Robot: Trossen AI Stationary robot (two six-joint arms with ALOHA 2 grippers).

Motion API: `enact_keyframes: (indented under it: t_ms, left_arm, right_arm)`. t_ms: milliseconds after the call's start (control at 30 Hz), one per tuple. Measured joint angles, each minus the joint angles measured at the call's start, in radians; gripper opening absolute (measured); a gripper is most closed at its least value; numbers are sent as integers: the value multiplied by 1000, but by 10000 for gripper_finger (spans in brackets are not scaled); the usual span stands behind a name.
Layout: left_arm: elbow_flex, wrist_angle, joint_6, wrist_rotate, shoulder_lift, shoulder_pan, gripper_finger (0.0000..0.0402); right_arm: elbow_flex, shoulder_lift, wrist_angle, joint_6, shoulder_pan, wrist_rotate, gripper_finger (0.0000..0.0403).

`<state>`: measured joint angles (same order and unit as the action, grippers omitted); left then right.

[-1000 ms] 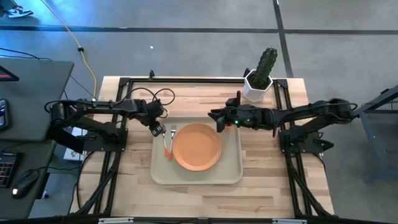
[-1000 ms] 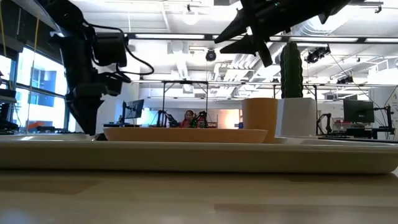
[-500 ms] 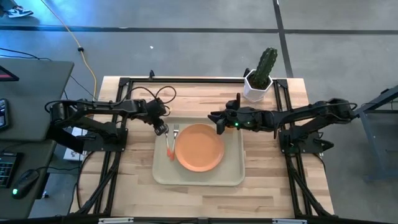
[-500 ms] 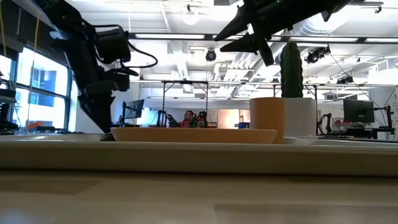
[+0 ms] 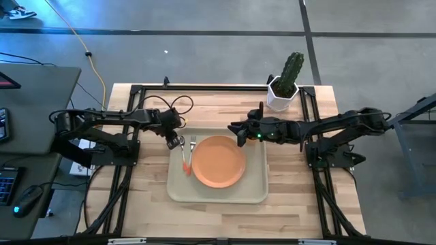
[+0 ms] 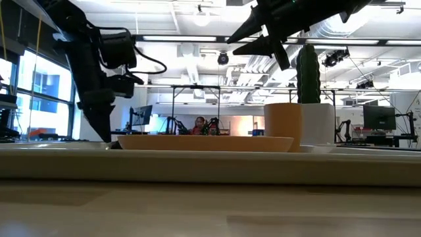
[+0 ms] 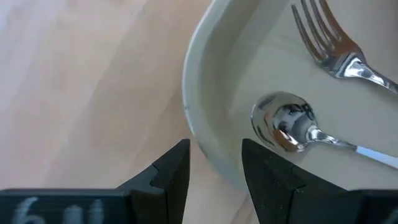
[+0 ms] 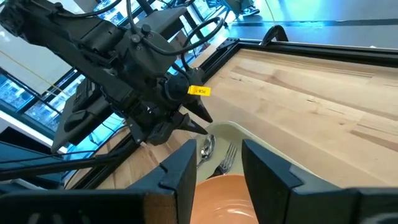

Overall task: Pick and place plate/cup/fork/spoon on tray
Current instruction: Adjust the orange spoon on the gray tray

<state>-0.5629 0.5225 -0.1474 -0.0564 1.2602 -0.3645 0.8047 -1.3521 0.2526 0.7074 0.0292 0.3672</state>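
Fingers on the left gripper (image 5: 175, 143) are parted with nothing between them, hovering right over the tray's (image 5: 255, 192) back-left corner rim. Spoon (image 7: 292, 127) and fork (image 7: 329, 43) both lie on the tray beside the plate (image 5: 218, 161); the cup (image 6: 283, 126) stands at the tray's back right. Looks like the spoon is not yet picked up, so next move is bringing that gripper to it and closing on it. Right gripper (image 5: 238, 131) hangs above the plate's far edge, fingers apart and empty, arm stretched high across the table.

A cactus (image 5: 293, 68) in a white pot (image 5: 281, 97) stands on the wooden table (image 5: 300, 190).
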Motion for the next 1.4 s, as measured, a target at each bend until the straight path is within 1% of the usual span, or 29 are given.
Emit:
enact_keyframes:
  t_ms: [167, 333, 500, 567, 667, 767, 933, 1200, 1333, 1400]
  left_arm:
    - [0, -40, 57, -37, 0, 18, 136]
    - [0, -88, 101, -40, 4, 64, 136]
    - [0, -115, 108, -82, 31, 95, 136]
    - [-2, -104, 107, -85, 34, 98, 136]
    - [-32, -31, 92, -94, 35, 98, 136]
    - [-51, 17, 79, -138, 34, 97, 136]
    - [-53, -8, 80, -138, 51, 97, 136]
    - [-59, -97, 92, -123, 134, 110, 136]
    - [-84, -70, 91, -117, 143, 124, 136]
    - [-99, -50, 92, -98, 136, 130, 136]
  right_arm:
    - [0, 0, 0, 0, 0, 0, 117]
    - [0, 0, 0, 0, 0, 4, 117]
    - [0, -1, 4, -7, 0, 18, 117]
    - [0, -1, 8, -8, 0, 18, 117]
    - [0, -1, 7, -8, 0, 18, 117]
    - [0, -1, 7, -10, 0, 18, 117]
    - [0, -1, 8, -16, 0, 24, 117]
    - [0, -1, 22, -26, 15, 45, 117]
    - [0, -1, 30, -27, 26, 55, 117]
    - [0, -1, 30, -27, 27, 56, 117]
